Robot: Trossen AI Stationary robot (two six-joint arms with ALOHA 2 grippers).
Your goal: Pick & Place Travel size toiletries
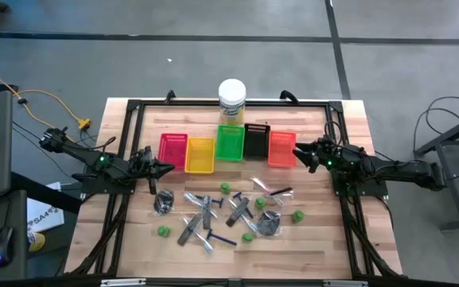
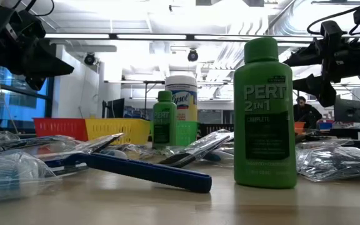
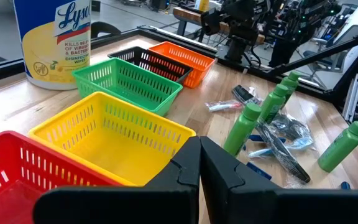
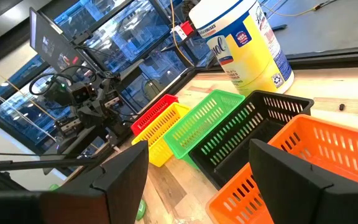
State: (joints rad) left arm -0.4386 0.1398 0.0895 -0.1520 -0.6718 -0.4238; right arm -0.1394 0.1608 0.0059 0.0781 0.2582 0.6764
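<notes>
Left hand (image 1: 162, 168): closed, nothing held, hovering beside the red tray (image 1: 173, 149). Right hand (image 1: 299, 153): spread open, nothing held, poised at the orange tray (image 1: 282, 148). Trays red, yellow (image 1: 200, 155), green (image 1: 230, 142), black (image 1: 256, 140), orange: no item seen inside any. Toiletries (image 1: 225, 214): green bottles, razors and wrapped pieces, all scattered on the table (image 1: 317, 239) below the trays. Task judged not begun; everything left to sort.

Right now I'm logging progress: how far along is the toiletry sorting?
Nothing looks done: the five plastic mesh baskets seem empty as far as the wrist views show. Nothing is in hand: the left gripper is shut and empty beside the red basket, the right gripper open over the orange basket. All is left: green bottles, blue razors and wrapped items still lie on the wooden table.
</notes>
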